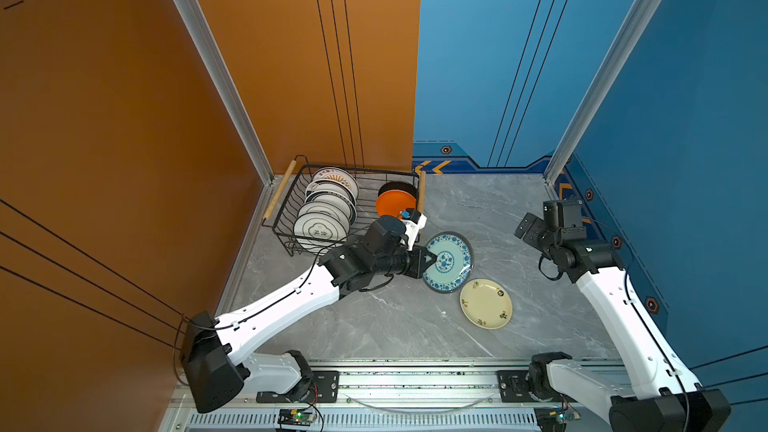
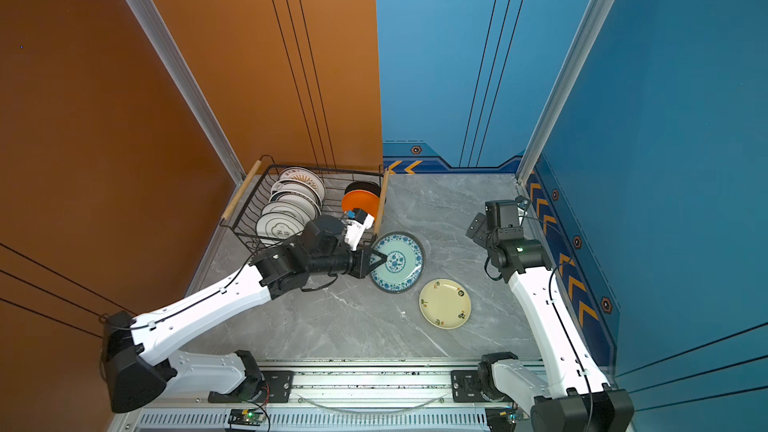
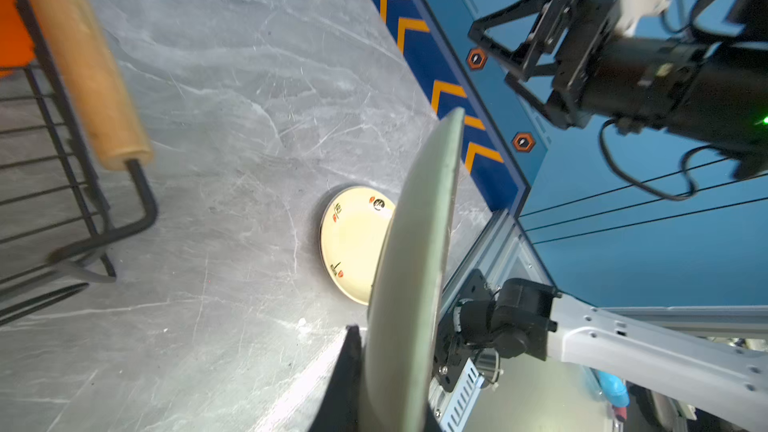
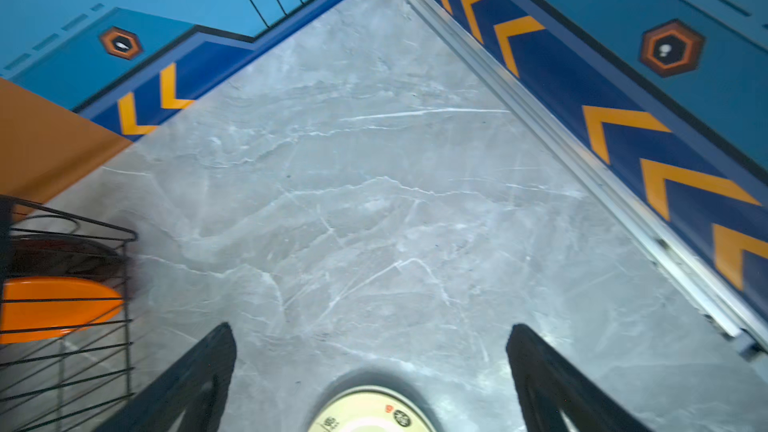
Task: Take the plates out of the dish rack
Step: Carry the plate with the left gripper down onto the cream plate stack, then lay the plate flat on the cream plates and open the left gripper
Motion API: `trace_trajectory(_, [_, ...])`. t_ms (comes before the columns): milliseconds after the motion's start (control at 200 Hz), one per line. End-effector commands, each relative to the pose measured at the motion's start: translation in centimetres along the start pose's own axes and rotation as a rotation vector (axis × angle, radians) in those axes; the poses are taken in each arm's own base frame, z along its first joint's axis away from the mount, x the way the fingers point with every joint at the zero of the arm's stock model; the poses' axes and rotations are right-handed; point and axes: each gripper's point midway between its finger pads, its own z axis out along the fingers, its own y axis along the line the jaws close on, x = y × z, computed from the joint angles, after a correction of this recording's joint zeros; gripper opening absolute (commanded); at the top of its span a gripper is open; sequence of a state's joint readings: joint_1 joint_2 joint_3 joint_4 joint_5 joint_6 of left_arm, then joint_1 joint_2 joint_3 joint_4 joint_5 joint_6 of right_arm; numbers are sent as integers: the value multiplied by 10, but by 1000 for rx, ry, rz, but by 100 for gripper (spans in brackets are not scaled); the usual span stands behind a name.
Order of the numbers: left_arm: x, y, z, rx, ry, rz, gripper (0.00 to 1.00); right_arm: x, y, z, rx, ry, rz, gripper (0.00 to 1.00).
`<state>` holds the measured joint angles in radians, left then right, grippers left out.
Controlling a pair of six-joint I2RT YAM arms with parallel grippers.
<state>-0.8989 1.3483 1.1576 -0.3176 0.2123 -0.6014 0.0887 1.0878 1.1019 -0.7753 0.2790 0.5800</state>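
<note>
Open table lies far right, between rack and right gripper, and along the near edge. Centre blocked: left gripper holds patterned plate tilted; cream plate flat, just near-right of it.

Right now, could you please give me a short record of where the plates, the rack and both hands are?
Dish rack: holds a row of white plates, an orange plate and a black plate, all on edge
Left hand: shut on the rim of the blue-patterned plate, tilted, just outside the rack
Right hand: open, empty, near the right wall
Unloaded: cream plate, flat on the table
</note>
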Motion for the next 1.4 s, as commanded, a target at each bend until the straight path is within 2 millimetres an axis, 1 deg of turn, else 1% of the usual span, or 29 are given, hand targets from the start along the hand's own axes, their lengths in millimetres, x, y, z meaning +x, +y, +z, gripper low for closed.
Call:
trace_trajectory(0, [2, -8, 17, -30, 12, 45, 0, 19, -34, 4, 142, 74, -92, 100])
trace_trajectory(125, [15, -14, 49, -15, 66, 43, 0, 27, -51, 8, 178, 108, -49, 100])
trace_trajectory(310, [30, -12, 95, 16, 131, 12, 0, 40, -59, 16, 173, 167, -22, 100])
trace_trajectory(466, [44, 3, 129, -25, 190, -12, 0, 49, -57, 22, 159, 205, -41, 100])
trace_trajectory(576, [53, 8, 147, -32, 227, -22, 0, 51, -53, 25, 142, 225, -50, 100])
trace_trajectory(766, [61, 11, 165, -31, 261, -35, 0, 56, -47, 28, 114, 250, -62, 100])
trace_trajectory(856, [64, 13, 171, -31, 274, -48, 3, 58, -45, 30, 106, 263, -70, 100])
trace_trajectory(1026, [66, 14, 175, -32, 284, -64, 10, 60, -40, 31, 84, 272, -74, 100])
trace_trajectory(1177, [68, 14, 178, -33, 292, -72, 13, 60, -38, 31, 71, 273, -75, 100])
trace_trajectory(1317, [76, 21, 182, -70, 327, -84, 19, 61, -36, 31, 62, 277, -77, 100])
trace_trajectory(1397, [79, 23, 183, -87, 346, -83, 20, 62, -35, 31, 50, 283, -80, 100])
